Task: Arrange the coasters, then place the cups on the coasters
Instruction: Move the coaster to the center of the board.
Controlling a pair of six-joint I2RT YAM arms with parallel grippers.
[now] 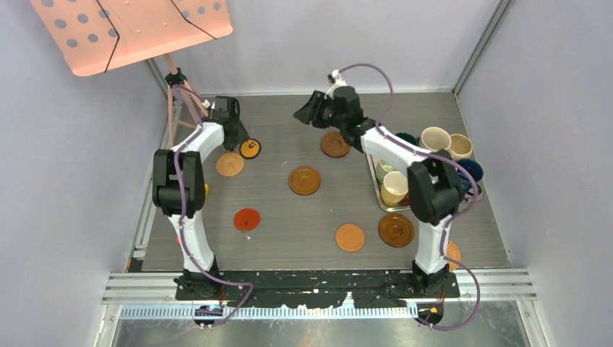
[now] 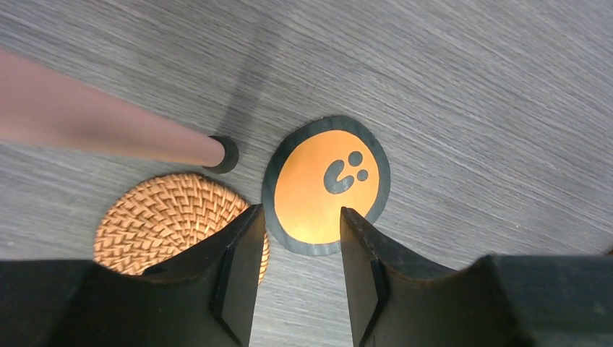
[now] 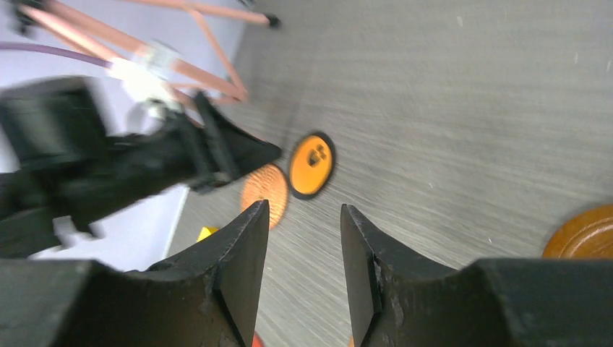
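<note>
Black-rimmed orange round coaster (image 2: 325, 186) just beside woven wicker coaster (image 2: 173, 224) — left gripper (image 2: 301, 213) over it, right gripper (image 3: 304, 206) aloft; both parted, empty.

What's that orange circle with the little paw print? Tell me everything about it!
It's a flat round coaster, smooth orange with a black rim and a small black paw mark. It lies flat on the grey table, far left, close beside a woven wicker coaster. The left gripper hangs open above it, holding nothing.
</note>
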